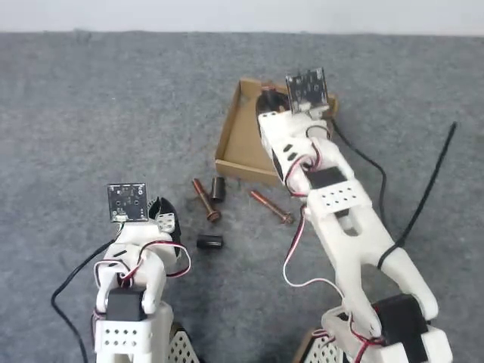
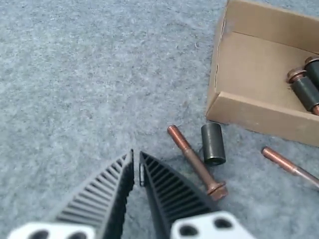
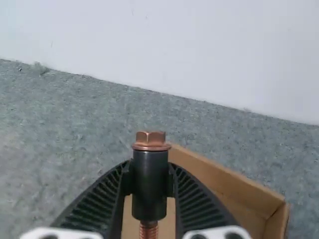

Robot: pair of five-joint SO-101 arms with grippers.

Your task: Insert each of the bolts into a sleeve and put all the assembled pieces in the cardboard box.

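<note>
While your right gripper (image 3: 149, 172) hangs above the cardboard box (image 3: 234, 191), its jaws are clamped on an assembled piece (image 3: 149, 174). The piece is a black sleeve held upright, with a copper bolt head on top and the threaded shank showing beneath. In the high view the right gripper (image 1: 270, 102) sits over the far end of the cardboard box (image 1: 229, 140), which lies open-topped on the grey carpeted table (image 1: 76, 113).

Your left gripper (image 2: 136, 155) holds nothing. Its ribbed jaws are drawn together to a narrow slit, low over the carpet. From above, the left gripper (image 1: 162, 215) stands to the left of the loose parts, apart from all of them.

Four loose parts lie on the carpet between your arms and the box. The first bolt (image 2: 194, 160) lies just beside the first sleeve (image 2: 213, 143), near the box's front wall (image 2: 259, 117). The second bolt (image 1: 271, 206) lies on its own, closer to your right arm. The second sleeve (image 1: 209, 243) rests on its side, nearest your left gripper.

Inside the box, the left wrist view shows a finished piece (image 2: 304, 89) lying on the cardboard floor.
</note>
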